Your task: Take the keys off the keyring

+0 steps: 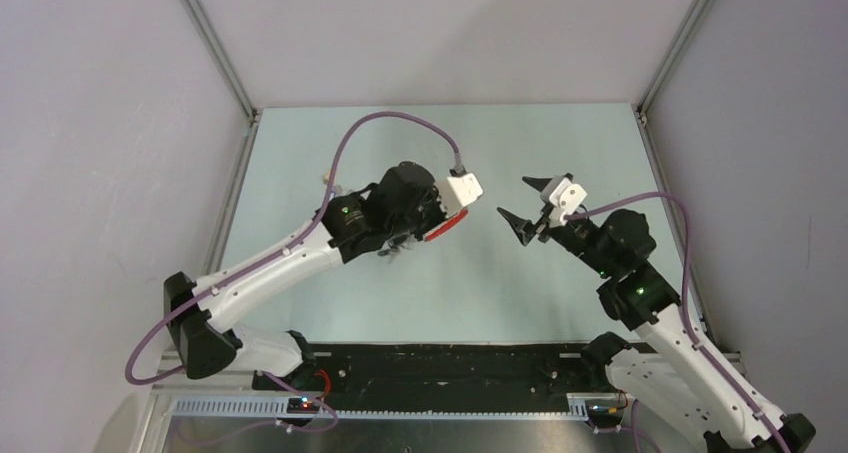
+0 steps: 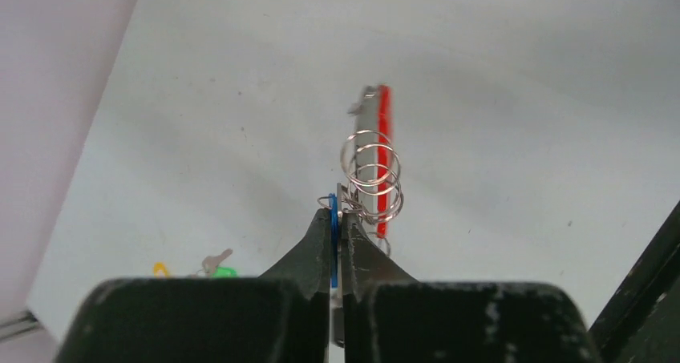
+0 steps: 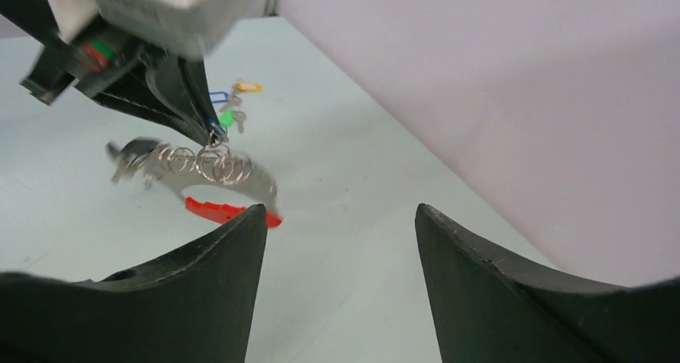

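My left gripper is shut on a thin blue tag and a flat metal piece pressed against it, and holds the bunch above the table. Several silvery rings hang just past its tips, on the keyring, a silvery bar with a bright red strap. In the right wrist view the rings, the red strap and dark keys hang under the left gripper. My right gripper is open and empty, a short way to the right of the bunch.
A small cluster with green and yellow tags lies on the table behind the left gripper; it also shows in the right wrist view. Pale walls stand at the left, back and right of the table.
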Tool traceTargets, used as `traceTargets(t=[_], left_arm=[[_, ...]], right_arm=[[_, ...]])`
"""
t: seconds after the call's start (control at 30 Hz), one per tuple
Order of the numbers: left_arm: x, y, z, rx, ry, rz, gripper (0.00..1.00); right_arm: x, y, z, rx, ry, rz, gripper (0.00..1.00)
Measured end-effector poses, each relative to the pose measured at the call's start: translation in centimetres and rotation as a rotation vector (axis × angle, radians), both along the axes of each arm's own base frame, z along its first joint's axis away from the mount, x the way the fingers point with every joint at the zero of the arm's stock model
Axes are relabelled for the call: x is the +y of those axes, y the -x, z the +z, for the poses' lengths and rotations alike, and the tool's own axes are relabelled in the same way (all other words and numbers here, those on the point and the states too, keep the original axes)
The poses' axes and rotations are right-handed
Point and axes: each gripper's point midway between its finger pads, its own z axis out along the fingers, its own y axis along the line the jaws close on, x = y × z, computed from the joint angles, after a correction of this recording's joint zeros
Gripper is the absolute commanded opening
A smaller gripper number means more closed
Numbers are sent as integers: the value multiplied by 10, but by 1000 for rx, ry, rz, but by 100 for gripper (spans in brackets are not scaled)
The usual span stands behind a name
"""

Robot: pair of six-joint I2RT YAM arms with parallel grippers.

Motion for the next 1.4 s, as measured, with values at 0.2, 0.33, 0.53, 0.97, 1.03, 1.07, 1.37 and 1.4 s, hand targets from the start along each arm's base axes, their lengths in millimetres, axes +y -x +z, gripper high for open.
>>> traceTargets(t=[0.2, 0.33, 0.53, 0.97, 1.03, 1.07, 1.37, 1.4], left_arm=[[8, 20, -27, -88, -208, -113, 0], [14, 29, -28, -148, -264, -159, 0], [27, 37, 14, -287, -116, -175, 0], [23, 57, 29, -361, 59, -259, 0], [22, 57, 30, -364, 66, -260, 0], [22, 57, 32, -367, 71, -260, 0], [20, 56, 29, -357, 72, -252, 0], [19, 55, 28, -352, 73, -249, 0]], right_arm=[[8, 11, -7, -8, -14, 113, 61], [22, 20, -26, 18, 1, 220, 53], [40, 41, -30, 3, 15, 392, 50], [81, 72, -34, -5, 3, 666, 52], [86, 76, -35, -5, 2, 689, 52], [89, 78, -35, -8, 1, 699, 52], [98, 88, -25, -43, -18, 705, 57], [99, 89, -24, -47, -21, 703, 54]])
